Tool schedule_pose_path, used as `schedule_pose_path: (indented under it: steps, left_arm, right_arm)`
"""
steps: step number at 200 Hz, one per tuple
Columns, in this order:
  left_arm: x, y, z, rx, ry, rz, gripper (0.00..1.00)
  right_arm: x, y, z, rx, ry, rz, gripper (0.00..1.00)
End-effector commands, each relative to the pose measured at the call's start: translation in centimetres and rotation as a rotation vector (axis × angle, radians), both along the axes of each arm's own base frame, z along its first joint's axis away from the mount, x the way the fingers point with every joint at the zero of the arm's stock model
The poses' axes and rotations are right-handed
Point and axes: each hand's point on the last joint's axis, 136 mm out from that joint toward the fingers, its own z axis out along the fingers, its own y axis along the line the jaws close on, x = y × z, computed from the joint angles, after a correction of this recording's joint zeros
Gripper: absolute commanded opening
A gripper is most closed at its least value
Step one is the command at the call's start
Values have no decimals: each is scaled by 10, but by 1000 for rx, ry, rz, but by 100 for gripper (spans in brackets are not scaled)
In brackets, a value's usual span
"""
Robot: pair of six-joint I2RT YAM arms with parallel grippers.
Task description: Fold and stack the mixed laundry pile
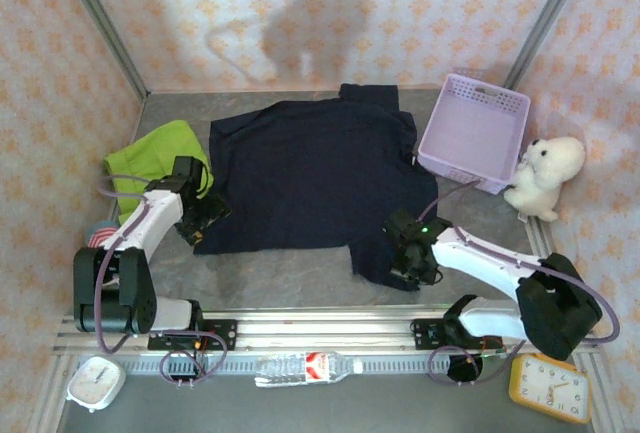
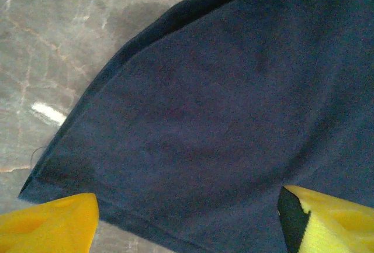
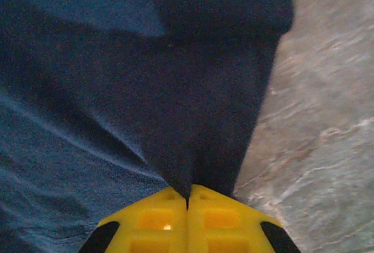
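The large dark navy blue cloth garment (image 1: 310, 178) lies spread flat in the middle of the grey marbled table (image 1: 290, 278). The crumpled bright lime-green cloth garment (image 1: 150, 158) sits just beside its left edge.

The right gripper (image 3: 188, 206) has its yellow fingers pressed together on a thin gather of cloth at the near right corner. That pinch sits at the very fingertips, so a pull could let the cloth slide out.

The left gripper (image 1: 205, 215) stands over the near left hem with its jaws spread and holds nothing. If only the right side lifts, the fold will likely skew and bunch. A wide sweep could also snag the green garment or nudge the lavender perforated plastic basket (image 1: 434, 114).
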Motion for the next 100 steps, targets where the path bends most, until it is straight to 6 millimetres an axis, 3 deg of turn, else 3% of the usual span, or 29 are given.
schedule_pose_path:
  steps: [1,53,100]
  left_arm:
    - [-27,10,-2,54,65,-9,81]
    - [-53,28,-9,144,106,50,79]
    - [-49,26,-29,122,101,117,69]
  right_arm:
    - [12,-21,17,-61,-66,-33,0]
    - [30,-32,33,-82,-98,-21,0]
    - [39,-23,33,-17,-135,-46,0]
